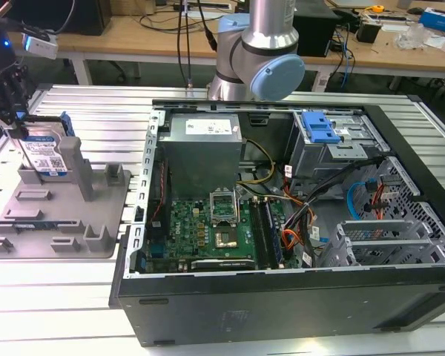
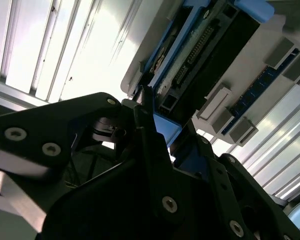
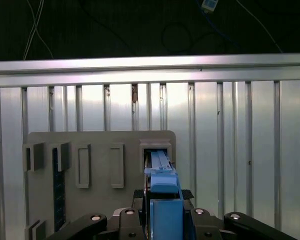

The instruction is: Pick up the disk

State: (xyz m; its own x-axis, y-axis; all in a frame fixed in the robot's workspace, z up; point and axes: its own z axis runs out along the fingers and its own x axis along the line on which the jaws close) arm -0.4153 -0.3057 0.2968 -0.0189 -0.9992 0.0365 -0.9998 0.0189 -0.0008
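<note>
The flat silver hard drive with a blue-and-white label and blue plastic side rails (image 1: pixel 46 154) is seen standing on edge in a slot of the grey plastic tray with upright posts (image 1: pixel 96 222), at about nine o'clock in the exterior view. The black robot hand (image 1: pixel 13 119) is poised over the drive's top edge, its dark fingers (image 1: pixel 18 95) reaching down on either side of it. In the first wrist view the drive's blue rail (image 3: pixel 163 200) is framed between the two black finger links (image 3: pixel 217 226), with the jaws drawn close about it; the pads are pressing on the drive. In the second wrist view the drive's connector edge (image 2: pixel 200 45) is shown running up from the hand (image 2: pixel 160 127) toward one o'clock, a blue rail end sitting at the fingertips.

The tray is laid on the ribbed aluminium surface (image 1: pixel 59 289). Beside it, toward three o'clock, an open black desktop computer case (image 1: pixel 282 297) is laid on its side, with a green motherboard (image 1: pixel 211 226), a grey power supply box (image 1: pixel 204 144) and a silver drive cage with a blue bracket (image 1: pixel 322 133) exposed. The arm's grey-and-blue joint (image 1: pixel 271 67) is seen at twelve o'clock
</note>
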